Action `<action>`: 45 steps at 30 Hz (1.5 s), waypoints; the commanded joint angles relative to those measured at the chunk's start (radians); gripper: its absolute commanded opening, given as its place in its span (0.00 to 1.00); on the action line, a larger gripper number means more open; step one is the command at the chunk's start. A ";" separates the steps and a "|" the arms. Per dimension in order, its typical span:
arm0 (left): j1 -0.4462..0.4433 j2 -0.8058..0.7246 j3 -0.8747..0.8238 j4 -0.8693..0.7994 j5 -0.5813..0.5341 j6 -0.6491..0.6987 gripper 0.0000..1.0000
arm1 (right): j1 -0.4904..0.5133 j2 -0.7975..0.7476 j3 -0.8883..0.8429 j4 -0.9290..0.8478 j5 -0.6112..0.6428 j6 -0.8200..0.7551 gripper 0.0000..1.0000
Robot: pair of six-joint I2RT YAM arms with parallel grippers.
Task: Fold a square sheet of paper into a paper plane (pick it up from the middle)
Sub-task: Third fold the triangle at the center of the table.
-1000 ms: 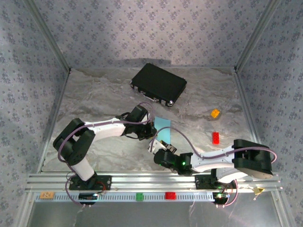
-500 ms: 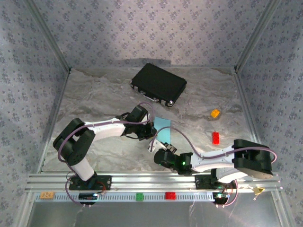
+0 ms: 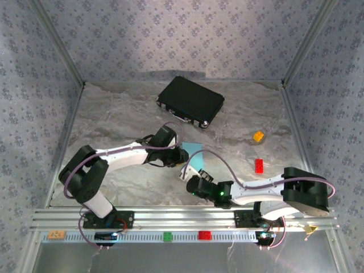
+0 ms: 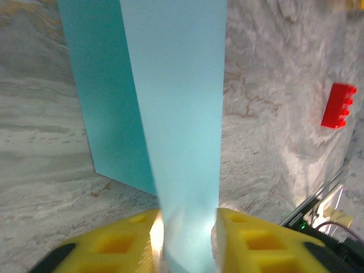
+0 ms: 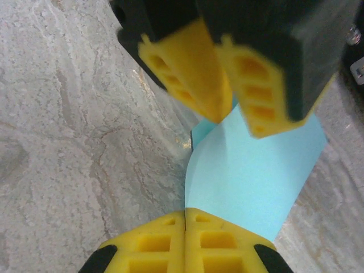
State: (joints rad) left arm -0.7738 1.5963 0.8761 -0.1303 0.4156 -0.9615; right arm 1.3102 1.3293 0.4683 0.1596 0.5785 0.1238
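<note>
A small tan tag (image 3: 56, 234) is seen on the front rail, well to the near left of the black case (image 3: 190, 101); its marks are too small to be read. The square sheet of paper (image 3: 194, 152) is found on the bench (image 3: 114, 114) on the near side of the case, with part of it lifted into a pale blue band. The left claw (image 4: 187, 219) is held slightly open, and the band is passed through the gap between its yellow fingers (image 4: 122, 242). The right claw (image 5: 185, 215) is pressed fully shut, and the sheet's edge is pinched between its tips. A red block (image 3: 259, 165) is seen to the case's near right.
</note>
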 commanded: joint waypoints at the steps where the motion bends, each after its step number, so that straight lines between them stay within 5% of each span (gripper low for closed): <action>1: 0.018 -0.070 -0.004 -0.089 -0.084 0.031 0.36 | -0.066 -0.048 0.003 -0.008 -0.183 0.085 0.00; 8: 0.057 -0.170 -0.037 -0.132 -0.163 0.046 0.40 | -0.321 -0.052 0.002 0.047 -0.707 0.286 0.00; 16: 0.071 -0.191 -0.042 -0.130 -0.158 0.059 0.39 | -0.430 0.031 0.071 0.028 -0.974 0.363 0.00; 27: 0.077 -0.136 0.013 -0.120 -0.089 0.114 0.28 | -0.440 0.046 0.040 0.090 -1.057 0.356 0.00; 35: 0.077 0.026 0.110 -0.092 0.016 0.169 0.16 | -0.445 0.057 0.026 0.095 -1.031 0.363 0.01; 45: 0.076 0.222 0.211 -0.097 0.081 0.221 0.13 | -0.445 0.090 0.023 0.116 -1.034 0.372 0.01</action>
State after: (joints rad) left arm -0.7063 1.7866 1.0485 -0.2207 0.4595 -0.7815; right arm 0.8700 1.4120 0.5045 0.2516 -0.4461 0.4831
